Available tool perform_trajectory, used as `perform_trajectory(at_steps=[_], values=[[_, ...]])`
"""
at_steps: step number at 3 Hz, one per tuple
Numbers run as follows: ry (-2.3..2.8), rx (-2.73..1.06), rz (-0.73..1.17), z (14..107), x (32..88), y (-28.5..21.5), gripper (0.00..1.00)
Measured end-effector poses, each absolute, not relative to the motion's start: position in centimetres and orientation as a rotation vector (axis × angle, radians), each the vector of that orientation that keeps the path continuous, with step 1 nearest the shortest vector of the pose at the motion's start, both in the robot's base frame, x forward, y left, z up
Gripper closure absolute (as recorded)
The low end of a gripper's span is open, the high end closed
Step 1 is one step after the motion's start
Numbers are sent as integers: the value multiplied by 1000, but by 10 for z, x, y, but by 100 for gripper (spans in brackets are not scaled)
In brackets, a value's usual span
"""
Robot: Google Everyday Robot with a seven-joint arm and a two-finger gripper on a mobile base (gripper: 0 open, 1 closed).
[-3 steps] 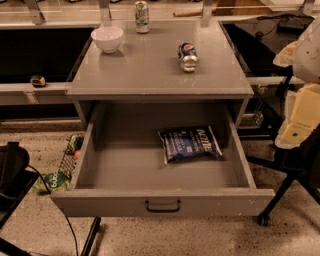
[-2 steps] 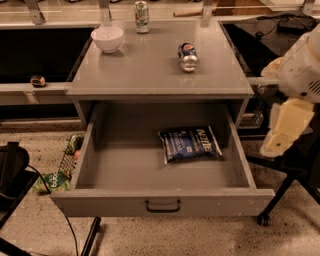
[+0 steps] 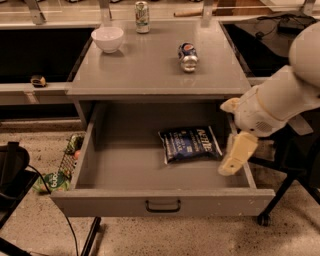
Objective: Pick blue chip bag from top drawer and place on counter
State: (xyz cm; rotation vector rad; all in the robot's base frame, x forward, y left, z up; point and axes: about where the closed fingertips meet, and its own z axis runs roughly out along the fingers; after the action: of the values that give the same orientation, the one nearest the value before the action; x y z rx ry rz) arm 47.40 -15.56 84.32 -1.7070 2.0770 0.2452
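The blue chip bag (image 3: pixel 190 144) lies flat on the floor of the top drawer (image 3: pixel 160 197), right of its middle, white lettering up. The drawer is pulled fully open below the counter (image 3: pixel 150 70). My gripper (image 3: pixel 236 156), cream-coloured on a white arm, hangs over the drawer's right side, just right of the bag and a little above it. It holds nothing that I can see and does not touch the bag.
On the counter stand a white bowl (image 3: pixel 108 38) at the back left and an upright can (image 3: pixel 142 10) at the back. A blue soda can (image 3: pixel 188 56) lies on its side. A black chair (image 3: pixel 12 170) is at the left, a caster leg (image 3: pixel 262 219) at the right.
My arm has swung in from the right edge, left and downward, and the gripper now sits over the drawer's right side next to the bag. The bag and drawer have not moved.
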Motion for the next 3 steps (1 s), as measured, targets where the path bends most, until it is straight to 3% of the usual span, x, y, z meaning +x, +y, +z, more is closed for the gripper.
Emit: perform_trajectory(at_steps=[1,3], values=[[2040,-1663,364,806,491,-132,0],[2052,-1671,376,780,504,-129,0]])
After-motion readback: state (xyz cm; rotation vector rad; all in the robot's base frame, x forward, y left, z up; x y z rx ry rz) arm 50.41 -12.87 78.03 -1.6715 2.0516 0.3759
